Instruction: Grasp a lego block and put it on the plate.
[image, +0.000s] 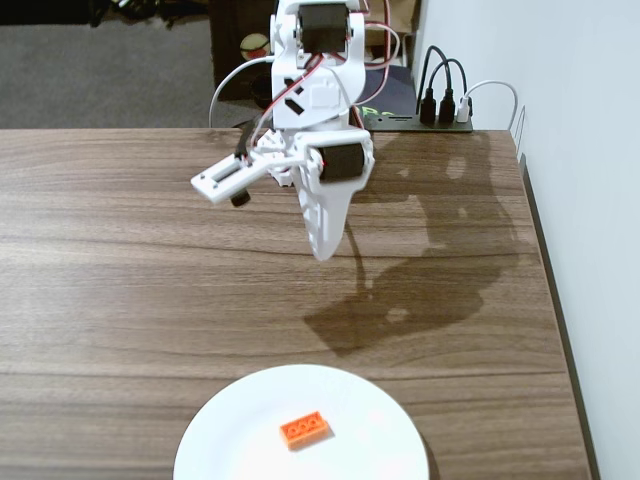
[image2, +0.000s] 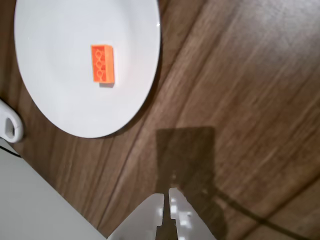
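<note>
The orange lego block (image: 305, 429) lies flat, hollow underside up, near the middle of the white plate (image: 230, 440) at the table's front edge. In the wrist view the block (image2: 102, 63) rests on the plate (image2: 60, 100) at the upper left. My white gripper (image: 322, 250) hangs above the bare table well behind the plate, pointing down. In the wrist view its fingertips (image2: 166, 193) show at the bottom edge, jaws shut with only a thin slit between them and nothing held.
The wooden table (image: 120, 280) ends at a white wall on the right. A black power strip (image: 420, 118) with plugged cables lies at the back right. The arm's shadow (image: 420, 300) falls right of the gripper.
</note>
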